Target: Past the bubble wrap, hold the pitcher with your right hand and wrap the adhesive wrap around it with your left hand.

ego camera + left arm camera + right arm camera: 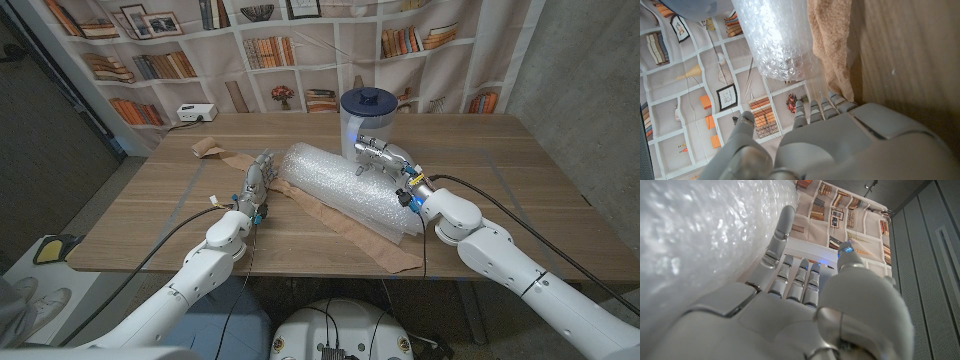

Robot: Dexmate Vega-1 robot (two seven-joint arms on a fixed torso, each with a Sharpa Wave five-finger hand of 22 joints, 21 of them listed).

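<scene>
A clear pitcher (367,120) with a dark blue lid stands upright at the back of the table. In front of it a long bundle of bubble wrap (345,188) lies on its side across a tan strip of adhesive wrap (330,222). My left hand (258,184) stands at the bundle's left end, fingers straight and apart, holding nothing. The left wrist view has those fingers (815,109) reaching toward the bubble wrap (780,45) and the tan wrap (832,50). My right hand (384,158) hovers above the bundle's right part, just in front of the pitcher, fingers extended (792,280) along the bubble wrap (705,235).
The tan wrap's crumpled end (210,148) lies at the back left. A small white box (196,112) sits at the table's far left corner. A bookshelf-print curtain (150,50) hangs behind the table. Bare wood (520,190) spreads to the right.
</scene>
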